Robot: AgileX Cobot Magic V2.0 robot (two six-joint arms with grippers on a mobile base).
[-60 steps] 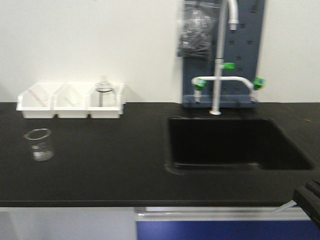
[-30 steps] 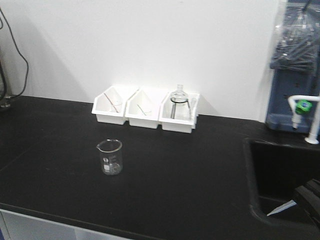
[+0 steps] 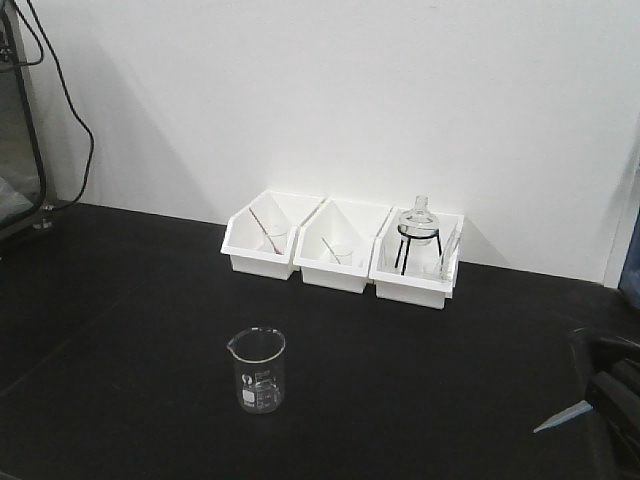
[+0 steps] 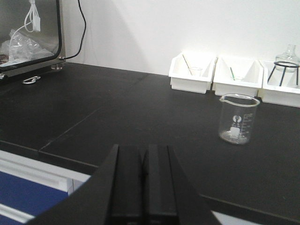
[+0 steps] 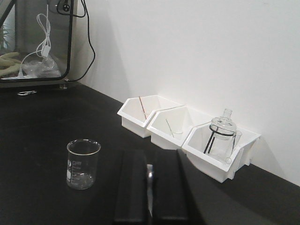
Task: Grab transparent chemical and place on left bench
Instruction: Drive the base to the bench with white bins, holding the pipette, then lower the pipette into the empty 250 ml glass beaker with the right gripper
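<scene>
The clear dropper pipette (image 3: 562,416) sticks out leftward from my right gripper (image 3: 600,402) at the front view's lower right, its pointed tip above the black bench (image 3: 120,330). In the right wrist view the pipette (image 5: 149,185) shows as a thin clear strip pinched between the two black fingers (image 5: 132,187); my right gripper (image 5: 149,165) is shut on it. My left gripper (image 4: 144,154) is shut and empty, low over the bench's front edge (image 4: 56,157). Three white bins (image 3: 345,253) stand at the white wall.
A clear glass beaker (image 3: 259,369) stands on the bench in front of the bins, also in the left wrist view (image 4: 238,118) and the right wrist view (image 5: 83,163). A glass flask on a black stand (image 3: 418,236) sits in the right bin. A glass-fronted cabinet (image 4: 28,33) and cables are at far left.
The view has swung left: the tap and most of the sink have left the frame, and the bins and beaker have shifted right. The pipette stays in my right gripper at lower right.
</scene>
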